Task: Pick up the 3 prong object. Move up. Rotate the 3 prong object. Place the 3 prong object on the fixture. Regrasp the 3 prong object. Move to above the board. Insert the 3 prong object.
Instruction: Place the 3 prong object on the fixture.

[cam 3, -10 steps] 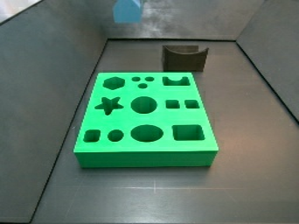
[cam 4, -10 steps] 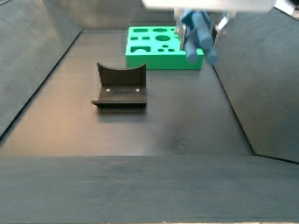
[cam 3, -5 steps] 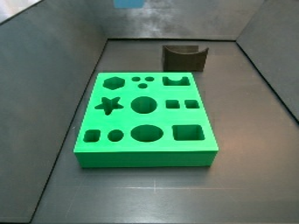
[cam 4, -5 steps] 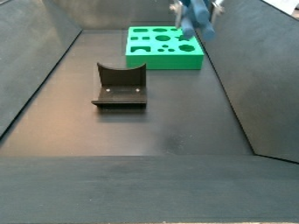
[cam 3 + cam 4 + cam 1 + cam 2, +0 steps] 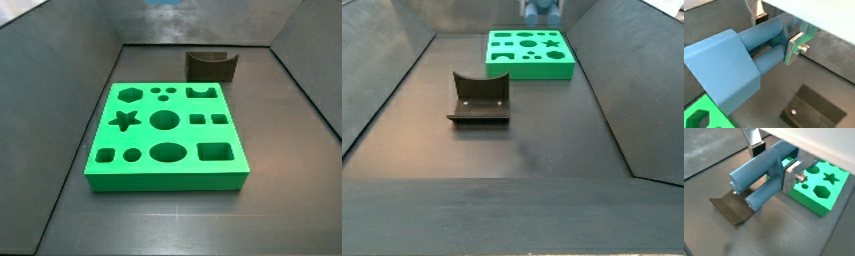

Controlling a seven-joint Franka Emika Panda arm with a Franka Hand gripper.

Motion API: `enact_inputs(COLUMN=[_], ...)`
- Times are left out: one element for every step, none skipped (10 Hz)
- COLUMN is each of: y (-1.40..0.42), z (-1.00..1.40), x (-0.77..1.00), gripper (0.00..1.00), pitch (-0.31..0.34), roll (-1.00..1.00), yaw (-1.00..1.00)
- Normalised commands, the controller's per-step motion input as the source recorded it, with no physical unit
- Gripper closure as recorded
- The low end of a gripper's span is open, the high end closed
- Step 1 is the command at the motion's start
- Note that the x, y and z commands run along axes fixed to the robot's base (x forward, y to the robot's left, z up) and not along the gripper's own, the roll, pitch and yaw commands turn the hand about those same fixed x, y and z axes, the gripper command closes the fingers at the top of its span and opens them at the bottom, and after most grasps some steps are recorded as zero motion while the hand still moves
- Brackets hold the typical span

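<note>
The 3 prong object (image 5: 763,174), a blue-grey piece of parallel bars, is clamped between the silver fingers of my gripper (image 5: 774,163) in both wrist views. The gripper (image 5: 777,32) is shut on it, with the bars sticking out sideways past the fingers (image 5: 795,46). In a side view only the object's lower end (image 5: 543,8) shows at the top edge, high above the far end of the green board (image 5: 529,52). The dark fixture (image 5: 478,97) stands bare on the floor, apart from the board. Below the gripper, a wrist view shows the fixture (image 5: 734,208) and the board (image 5: 821,185).
The green board (image 5: 167,125) lies mid-floor with star, hexagon, circle, square and oval cut-outs. The fixture (image 5: 211,65) stands behind it near the back wall. Sloping dark grey walls close in the floor on both sides.
The gripper has risen with the 3 prong object and shifted sideways over the board's end. It has nearly left both side views at the top.
</note>
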Motion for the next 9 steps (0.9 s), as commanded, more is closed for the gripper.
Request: enact_inputs(y=[-0.19, -0.17, -0.14, -0.11, -0.08, -0.07, -0.06, 0.3, 0.31], z=[0.09, 0.08, 0.07, 0.07, 0.05, 0.05, 0.04, -0.48, -0.46], x=[1.0, 1.0, 1.0, 1.0, 1.0, 1.0, 1.0, 1.0, 0.94], gripper=[1.0, 1.0, 1.0, 1.0, 1.0, 1.0, 1.0, 1.0, 1.0], pitch=[0.141, 0.138, 0.146, 0.149, 0.147, 0.149, 0.155, -0.081, -0.085], roll=[-0.07, -0.07, -0.06, -0.06, -0.05, -0.05, -0.04, -1.0, -1.0], yaw=[0.02, 0.03, 0.03, 0.03, 0.03, 0.03, 0.03, 0.08, 0.07])
